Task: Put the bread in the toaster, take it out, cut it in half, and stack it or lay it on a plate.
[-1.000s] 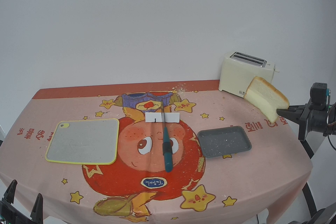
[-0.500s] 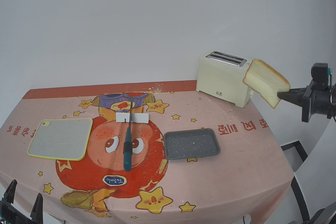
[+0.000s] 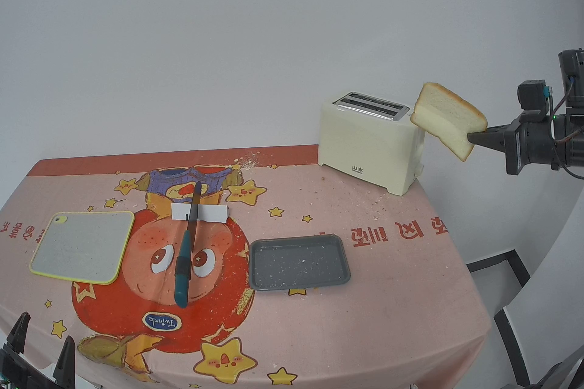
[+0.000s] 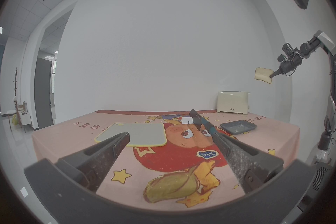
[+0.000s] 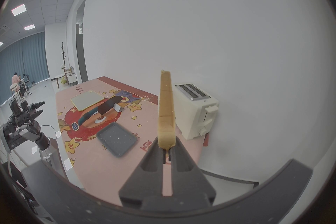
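A slice of white bread hangs tilted in the air just right of the cream toaster, about level with its top slots. My right gripper is shut on the slice's lower edge. From the right wrist view the bread stands edge-on above the right gripper, with the toaster behind it. A grey plate lies mid-table. A teal-handled knife rests with its blade on a small white stand. My left gripper is open, low at the table's near left corner.
A grey cutting board with a yellow rim lies at the table's left. Crumbs are scattered near the toaster. The table's right edge drops off just below the held bread. A plain wall stands behind the table.
The head camera has turned right, shifting the whole picture left. My right gripper has lifted the bread from beside the toaster's lower front to about the height of its top.
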Controlling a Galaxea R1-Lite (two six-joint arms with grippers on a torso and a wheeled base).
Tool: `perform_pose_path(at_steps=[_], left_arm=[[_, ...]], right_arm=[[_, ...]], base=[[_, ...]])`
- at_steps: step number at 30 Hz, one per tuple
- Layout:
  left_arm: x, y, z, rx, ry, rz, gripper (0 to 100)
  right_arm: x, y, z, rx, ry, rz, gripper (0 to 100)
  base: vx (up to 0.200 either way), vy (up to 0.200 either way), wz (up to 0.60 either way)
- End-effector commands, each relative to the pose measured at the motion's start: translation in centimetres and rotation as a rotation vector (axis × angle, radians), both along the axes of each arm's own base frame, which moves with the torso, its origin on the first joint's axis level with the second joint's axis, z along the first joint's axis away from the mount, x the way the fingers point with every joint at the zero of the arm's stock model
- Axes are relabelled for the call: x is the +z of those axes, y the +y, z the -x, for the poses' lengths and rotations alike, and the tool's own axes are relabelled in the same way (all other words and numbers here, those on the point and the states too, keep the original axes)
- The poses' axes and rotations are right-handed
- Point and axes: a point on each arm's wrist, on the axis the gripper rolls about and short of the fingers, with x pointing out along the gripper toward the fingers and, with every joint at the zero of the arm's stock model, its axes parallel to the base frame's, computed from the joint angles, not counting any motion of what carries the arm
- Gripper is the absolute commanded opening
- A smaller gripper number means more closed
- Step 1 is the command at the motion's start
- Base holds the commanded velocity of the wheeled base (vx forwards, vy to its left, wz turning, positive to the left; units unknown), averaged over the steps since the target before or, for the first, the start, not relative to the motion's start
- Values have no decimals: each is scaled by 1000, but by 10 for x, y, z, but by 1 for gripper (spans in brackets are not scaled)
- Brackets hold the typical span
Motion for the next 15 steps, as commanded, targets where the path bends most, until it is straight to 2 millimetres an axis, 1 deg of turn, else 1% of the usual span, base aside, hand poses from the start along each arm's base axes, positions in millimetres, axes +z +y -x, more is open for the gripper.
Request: perform_pose_path(at_steps=[1,4,13,15], left_arm=[[-5,0,-1,0,13,1,100],[-5,0,-1,-2,13,1,100],[-5,0,-1,-2,13,-2,100],[-5,0,-1,-2,13,-1,100]], right_arm=[[-2,4,-17,3,10,2,0],[0,5,-22,5,2,1,0],[10,12,-52,32,-55,33,0],[13,14,-56,38,-38,42,0]], base=[[200,0,0],[0,0,0],[0,0,0],[200,0,0]])
